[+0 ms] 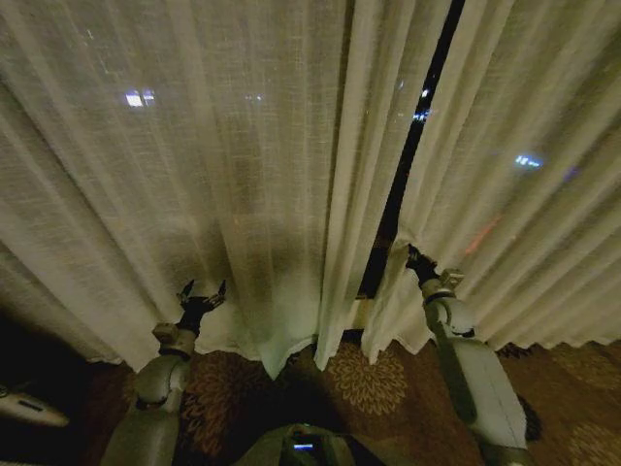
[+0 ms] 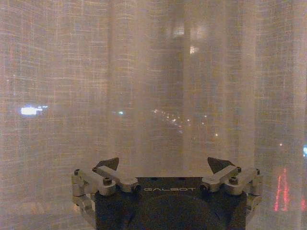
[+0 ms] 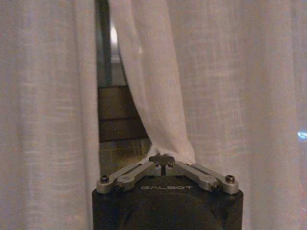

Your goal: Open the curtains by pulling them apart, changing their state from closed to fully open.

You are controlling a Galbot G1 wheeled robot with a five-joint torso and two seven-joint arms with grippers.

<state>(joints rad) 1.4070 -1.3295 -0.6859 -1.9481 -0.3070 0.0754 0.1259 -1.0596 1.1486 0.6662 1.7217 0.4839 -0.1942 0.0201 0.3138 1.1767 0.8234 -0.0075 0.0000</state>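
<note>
Reading "GALBOT" in pale letters on both black wrist housings, we face two sheer cream-white pleated curtains (image 1: pixel 243 165) hanging to a brown carpet with floral medallions (image 1: pixel 364 383). On the left, our left gripper (image 1: pixel 201 292) hovers with fingers spread wide, just before the left panel. A narrow dark gap (image 1: pixel 412 146) splits the two panels. On the right, our right gripper (image 3: pixel 162 158) pinches the right panel's inner edge.

Two sheer curtain panels hang here, a left panel (image 1: pixel 194 175) and a right panel (image 1: pixel 514 194); two grippers, left gripper (image 1: pixel 202 294) and right gripper (image 1: pixel 419 260).
</note>
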